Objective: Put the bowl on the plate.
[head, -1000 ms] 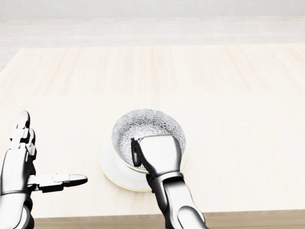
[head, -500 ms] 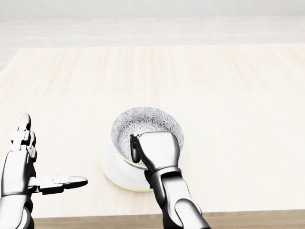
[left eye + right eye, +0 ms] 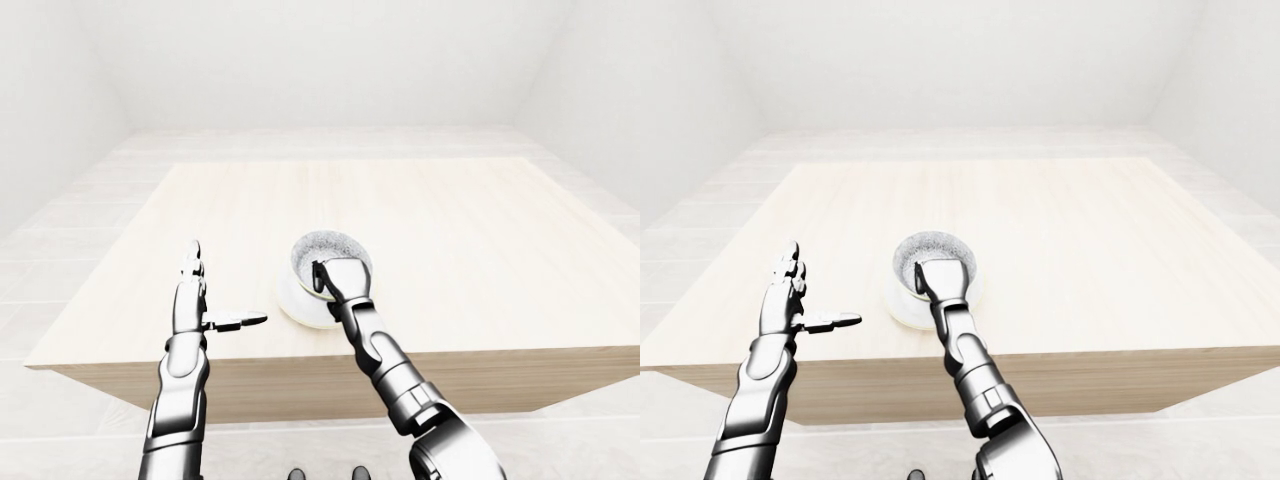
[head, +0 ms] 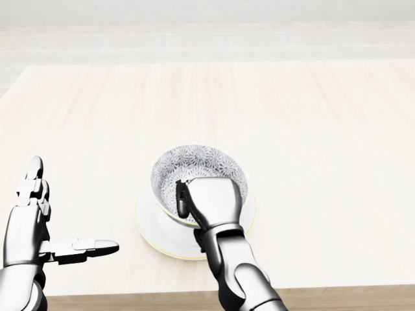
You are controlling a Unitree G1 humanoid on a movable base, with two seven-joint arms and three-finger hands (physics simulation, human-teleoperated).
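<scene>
Right robot hand (image 4: 214, 201) is seen closed on the rim of the bowl (image 4: 198, 170) at the side toward the bottom of the head view, with one dark finger (image 4: 183, 198) hooked inside and the palm laid over the outside wall. The bowl is placed over the plate (image 4: 148, 228), which lies on the counter (image 4: 311, 129) not far from its edge at the bottom of that view. Whether the bowl's foot is seated flat cannot be told, since that side is hidden by the hand; the bowl seems slightly tipped.

Several faults are judged possible. If the grip is opened while the bowl is tilted or off-centre, it could rock or slide on the smooth plate. If the hand is drawn away before the inner finger is cleared, the rim could be caught and the bowl dragged off or overturned. A downward push could shift the plate toward the counter's edge.

The left robot hand (image 4: 29, 223) is held wide and empty, well apart from the plate, so no steadying is offered.
</scene>
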